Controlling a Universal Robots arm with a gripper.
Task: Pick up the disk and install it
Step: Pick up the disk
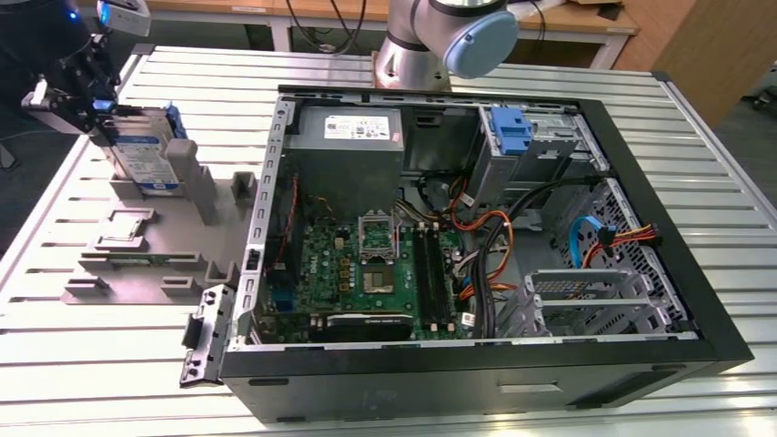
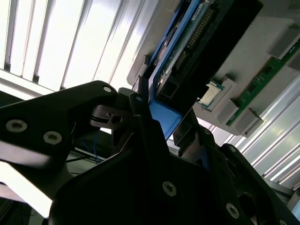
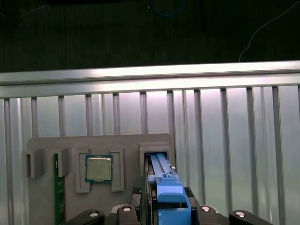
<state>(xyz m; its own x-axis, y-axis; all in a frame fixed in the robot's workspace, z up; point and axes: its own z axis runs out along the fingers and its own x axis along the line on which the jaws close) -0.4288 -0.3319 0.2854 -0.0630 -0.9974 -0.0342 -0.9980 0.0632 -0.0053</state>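
Seemingly gripper point(image 1: 100, 118) clamps the disk point(image 1: 137, 155) by its blue rail point(image 1: 174, 137), upright at the gray stand point(image 1: 122, 273) slot; I'd pull straight up, no tilt, so nothing snags.

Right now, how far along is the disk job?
Done: nothing looks finished. The disk stands upright at the grey fixture, outside the open computer case. In hand: the gripper sits at the disk's top edge, though a firm hold can't be confirmed. Left: the disk is not yet in the case.
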